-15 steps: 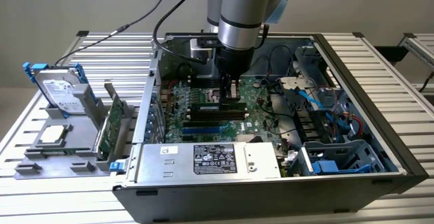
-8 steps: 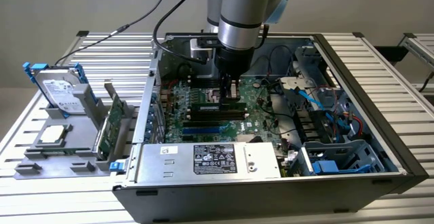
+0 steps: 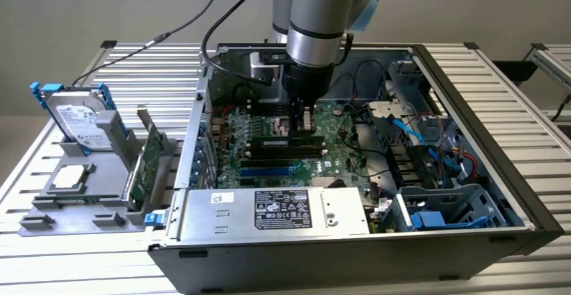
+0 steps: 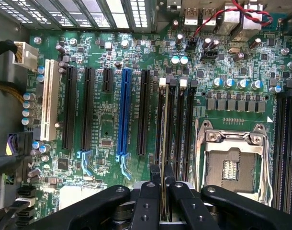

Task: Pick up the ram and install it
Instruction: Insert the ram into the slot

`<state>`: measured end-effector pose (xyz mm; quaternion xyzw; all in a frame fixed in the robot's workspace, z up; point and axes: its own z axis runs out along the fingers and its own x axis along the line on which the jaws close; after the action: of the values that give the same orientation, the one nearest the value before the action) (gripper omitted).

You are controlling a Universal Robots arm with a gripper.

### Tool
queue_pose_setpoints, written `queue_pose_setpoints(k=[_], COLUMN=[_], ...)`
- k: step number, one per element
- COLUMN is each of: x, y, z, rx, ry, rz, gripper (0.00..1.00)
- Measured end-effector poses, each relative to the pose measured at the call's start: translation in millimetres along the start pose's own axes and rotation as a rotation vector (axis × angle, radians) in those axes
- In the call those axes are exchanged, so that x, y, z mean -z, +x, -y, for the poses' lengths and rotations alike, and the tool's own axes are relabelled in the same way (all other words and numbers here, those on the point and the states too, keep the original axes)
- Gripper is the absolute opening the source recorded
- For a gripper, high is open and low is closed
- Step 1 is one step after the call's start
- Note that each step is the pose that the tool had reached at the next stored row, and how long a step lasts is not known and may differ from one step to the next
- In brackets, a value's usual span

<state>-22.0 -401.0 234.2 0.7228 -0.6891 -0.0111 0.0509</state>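
Observation:
The ram (image 4: 162, 129) appears edge-on as a thin strip lying along one of the black memory slots (image 4: 172, 124) beside the empty CPU socket (image 4: 231, 165). My gripper (image 4: 162, 170) is shut on it, one black finger (image 4: 154, 179) on each side of the strip. In the exterior view the gripper (image 3: 301, 132) reaches straight down into the open computer case, and the ram (image 3: 283, 142) stands on its long edge at the motherboard's memory slots. How deep it sits in the slot I cannot tell.
Case walls (image 3: 464, 108), cables and a blue drive cage (image 3: 446, 208) crowd the exterior view's right; the power supply (image 3: 277, 211) lies in front. Outside at the left, a grey holder (image 3: 80, 201) carries a hard drive with blue rails (image 3: 79, 118) and a green expansion card (image 3: 147, 164).

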Motion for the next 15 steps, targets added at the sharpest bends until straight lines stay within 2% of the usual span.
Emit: queue_pose_setpoints(k=[12, 15], x=[-5.2, -6.5], y=[-0.3, -0.4], z=[-1.7, -1.9], rx=[0.000, 0.000], ry=[0.0002, 0.0025], rz=[-0.0002, -0.0002], gripper=[0.14, 0.14])
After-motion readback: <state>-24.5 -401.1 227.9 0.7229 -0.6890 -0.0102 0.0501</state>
